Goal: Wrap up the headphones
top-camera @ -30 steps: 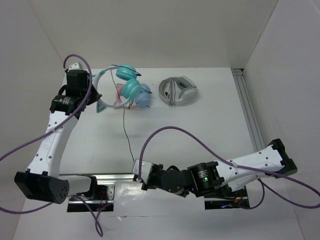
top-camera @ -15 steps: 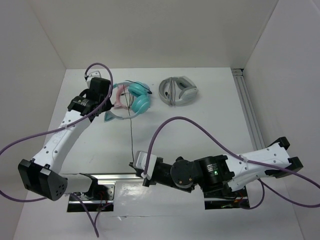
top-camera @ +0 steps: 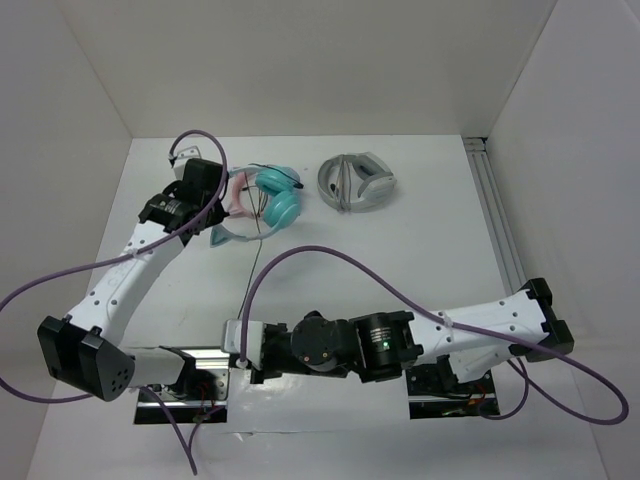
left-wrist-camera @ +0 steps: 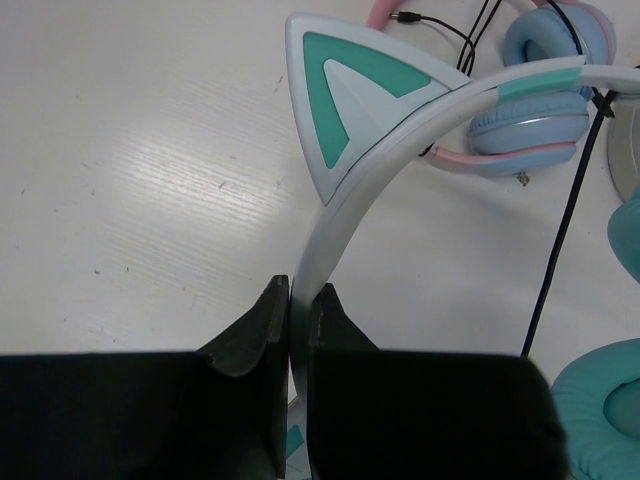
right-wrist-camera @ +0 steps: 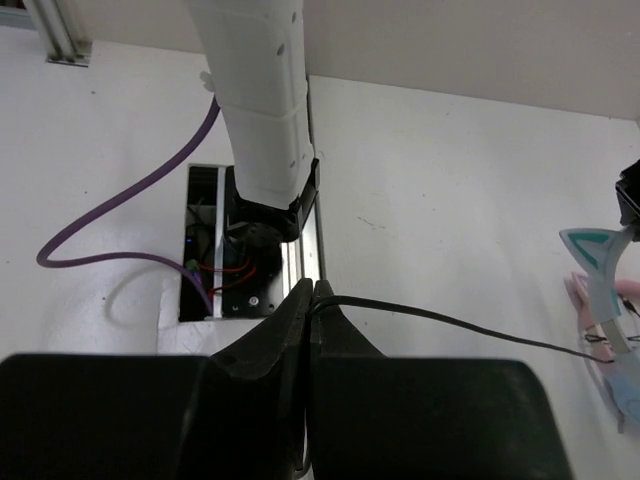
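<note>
change: the right gripper [top-camera: 243, 352] has slid left along the near edge since the earlier frame, dragging the cable [top-camera: 252, 278] with it.
right gripper: fingers pinched tight on the thin black cable.
step: judged mid-wrap; cable drawn out nearly straight from the headphones [top-camera: 278, 203].
next move: probably loop the cable round the headband [left-wrist-camera: 340, 215], keeping tension.
left gripper [left-wrist-camera: 300, 295]: clamped on the pale headband; headphones held up far-left above the table [top-camera: 400, 260].
obstructions: pink-and-blue headphones [left-wrist-camera: 540, 70] lie just beside, partly under the headband; grey-and-white headphones [top-camera: 355, 182] stand apart, right.
</note>
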### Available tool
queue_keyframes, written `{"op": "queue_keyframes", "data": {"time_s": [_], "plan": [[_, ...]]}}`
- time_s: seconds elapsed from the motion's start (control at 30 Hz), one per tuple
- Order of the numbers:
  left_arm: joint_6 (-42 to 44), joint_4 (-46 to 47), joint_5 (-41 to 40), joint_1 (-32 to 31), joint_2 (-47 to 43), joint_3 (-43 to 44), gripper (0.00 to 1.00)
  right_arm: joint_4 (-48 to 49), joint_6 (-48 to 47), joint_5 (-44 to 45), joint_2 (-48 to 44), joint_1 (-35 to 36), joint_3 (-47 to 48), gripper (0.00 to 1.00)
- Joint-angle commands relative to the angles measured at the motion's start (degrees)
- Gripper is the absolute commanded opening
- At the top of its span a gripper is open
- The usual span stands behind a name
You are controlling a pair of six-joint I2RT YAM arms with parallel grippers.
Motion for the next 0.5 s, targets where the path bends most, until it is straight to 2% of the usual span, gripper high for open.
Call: {"op": "queue_keyframes", "data": {"time_s": [0.0, 0.1, 0.17, 0.27, 0.47], "plan": [[-4.13, 8.94, 1.86, 1.91, -1.71, 0.03, 0.00, 6.79, 0.60, -8.47, -0.87, -0.94, 3.21, 0.00], [-4.65, 8.95, 1.86, 1.91, -1.71, -0.59, 0.00, 8.19, 1.74, -11.88, -1.40, -2.95, 2.68, 0.00], [-4.66, 10.08, 7.11, 4.01, -1.71, -1.72, 0.00, 8.81, 3.66, -17.57, -2.19, -6.63, 1.98, 0.00], [-5.36, 12.46, 11.94, 6.82, -2.84, -2.95, 0.00, 9.86, 5.25, -20.05, -2.19, -9.98, 0.05, 0.00], [-2.90, 12.47, 9.07, 6.83, -2.07, -2.96, 0.00, 9.88, 4.48, -20.86, -2.19, -10.52, 0.30, 0.00]]}}
